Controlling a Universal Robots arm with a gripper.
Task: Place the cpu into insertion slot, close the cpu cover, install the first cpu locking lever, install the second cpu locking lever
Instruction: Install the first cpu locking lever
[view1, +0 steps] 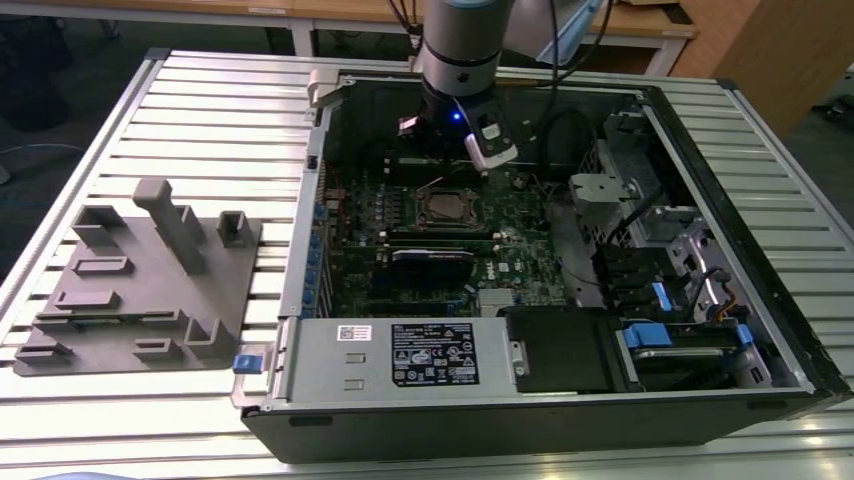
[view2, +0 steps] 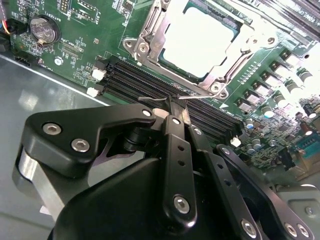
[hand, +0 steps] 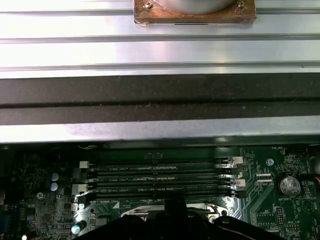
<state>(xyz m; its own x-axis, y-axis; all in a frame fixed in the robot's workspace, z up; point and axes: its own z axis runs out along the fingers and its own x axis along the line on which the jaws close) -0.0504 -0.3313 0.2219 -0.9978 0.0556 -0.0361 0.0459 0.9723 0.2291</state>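
Observation:
The cpu (view2: 200, 40) lies in the insertion slot (view1: 447, 205), its pale metal face showing through the window of the cpu cover (view2: 150, 35), which lies flat around it. A thin wire locking lever (view2: 200, 97) stands partly raised, slanting from the socket's edge out over the memory slots. My gripper (view2: 173, 107) is shut, with its fingertips right at this lever; whether they touch it I cannot tell. In the exterior view the gripper (view1: 454, 160) hangs over the board just behind the socket. In the first wrist view its dark fingers (hand: 175, 220) sit by the socket rim.
Long black memory slots (view2: 145, 82) run alongside the socket. A coin battery (view2: 42, 29) sits on the green board. The case wall (hand: 160, 95) rises close by. A grey fixture block (view1: 147, 280) rests on the table at the exterior view's left.

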